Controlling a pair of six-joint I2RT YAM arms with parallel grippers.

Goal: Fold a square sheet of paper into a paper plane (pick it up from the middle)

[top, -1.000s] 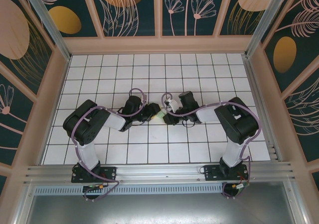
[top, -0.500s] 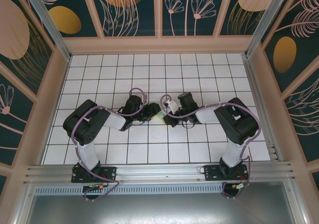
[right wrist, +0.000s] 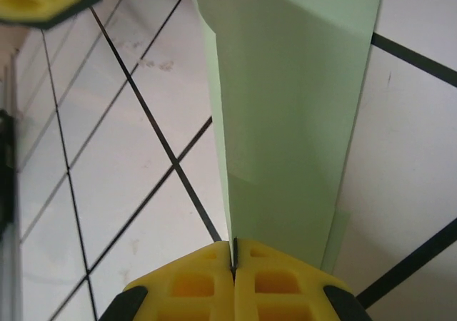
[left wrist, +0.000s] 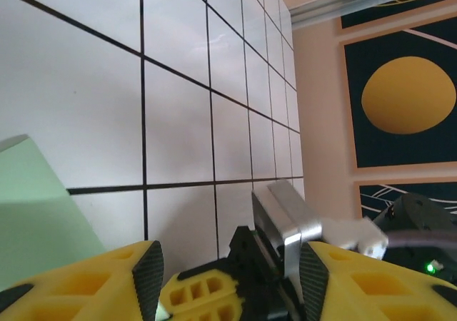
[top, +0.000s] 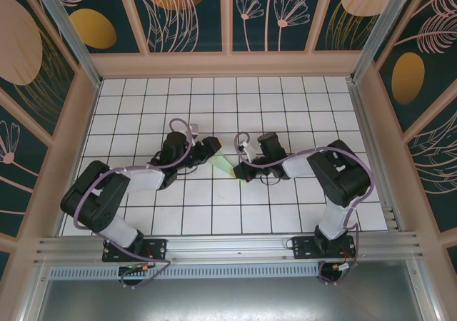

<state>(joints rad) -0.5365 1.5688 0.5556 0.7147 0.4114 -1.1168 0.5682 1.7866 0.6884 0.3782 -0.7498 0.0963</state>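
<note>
Left gripper (left wrist: 228, 278): jaws apart, holding nothing. The paper plane (left wrist: 36, 214) lies just beside one finger (free to press a crease, I judge). Right gripper (right wrist: 233, 260): jaws pinched together on the plane's centre crease, which probably keeps the folds shut. The plane stretches ahead over the tiled table (right wrist: 107, 157).
</note>
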